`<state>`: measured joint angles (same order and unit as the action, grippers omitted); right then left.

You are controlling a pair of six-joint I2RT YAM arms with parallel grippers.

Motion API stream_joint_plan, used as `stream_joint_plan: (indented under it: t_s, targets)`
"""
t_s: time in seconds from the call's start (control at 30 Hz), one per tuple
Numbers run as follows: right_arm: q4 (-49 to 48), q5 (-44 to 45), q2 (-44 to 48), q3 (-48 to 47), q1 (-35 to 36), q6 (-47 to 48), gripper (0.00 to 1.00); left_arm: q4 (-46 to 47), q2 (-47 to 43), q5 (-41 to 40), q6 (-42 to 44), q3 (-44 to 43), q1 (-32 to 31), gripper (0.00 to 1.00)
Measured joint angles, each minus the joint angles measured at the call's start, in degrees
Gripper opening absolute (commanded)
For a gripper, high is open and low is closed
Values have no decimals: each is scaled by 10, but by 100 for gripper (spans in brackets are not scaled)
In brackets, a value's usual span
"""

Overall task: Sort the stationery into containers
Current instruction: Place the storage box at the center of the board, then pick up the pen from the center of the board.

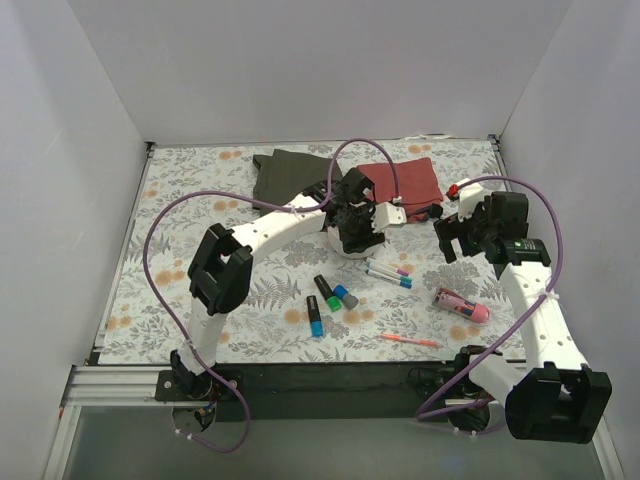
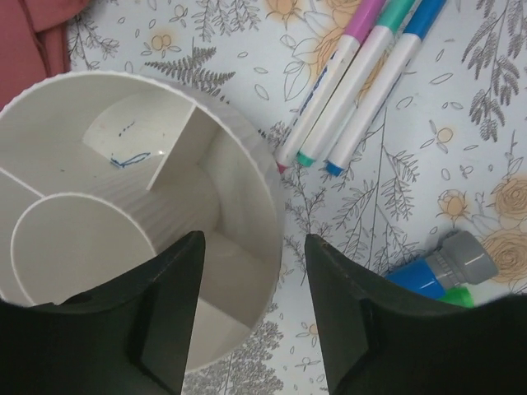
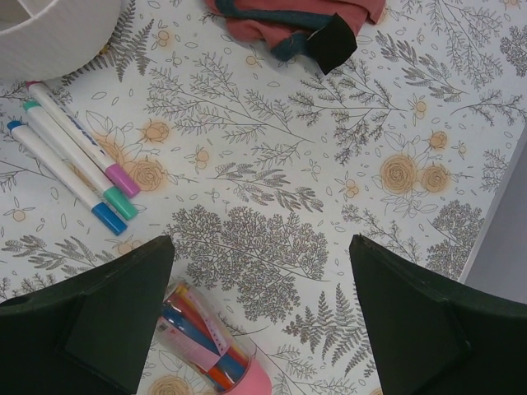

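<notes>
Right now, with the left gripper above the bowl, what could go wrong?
The left gripper straddles the rim of the bowl; lowering or closing could catch the wall and tip the bowl. Three pens lie right beside the bowl; a shifted bowl may push them. The open right gripper hangs over the pink tube, which looks round and might roll away.

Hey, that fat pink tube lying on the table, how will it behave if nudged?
The pink tube lies on its side and looks round, so it would probably roll. Its clear wall looks smooth, perhaps slippery. The pens packed inside probably add weight.
</notes>
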<state>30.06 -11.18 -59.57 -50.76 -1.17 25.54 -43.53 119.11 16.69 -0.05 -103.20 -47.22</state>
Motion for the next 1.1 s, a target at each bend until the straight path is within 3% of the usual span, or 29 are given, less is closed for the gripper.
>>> stream_joint_plan:
  t_s: [0.1,0.27,0.47,0.6,0.73,0.93,1.0,1.1]
  targets:
    - [7,-8,6,0,-1,6,98,10,-18,-15,-11,12,0,66]
    - [36,-21,47,0,-3,19,98,21,-107,-43,-51,21,0,72]
    - [86,-53,82,0,-3,2,98,71,-350,-63,-100,143,1,78]
    - [110,-66,79,0,-3,-24,98,82,-496,-58,-134,272,1,90]
    - [117,-70,71,0,-3,-44,98,71,-545,-59,-206,367,8,88]
    - [120,-70,63,0,-3,-59,98,43,-515,-42,-335,440,67,75]
    - [120,-70,63,0,-3,-60,98,43,-508,-13,-333,447,74,65]
    - [120,-68,65,0,-3,-59,98,44,-499,35,-256,456,73,63]
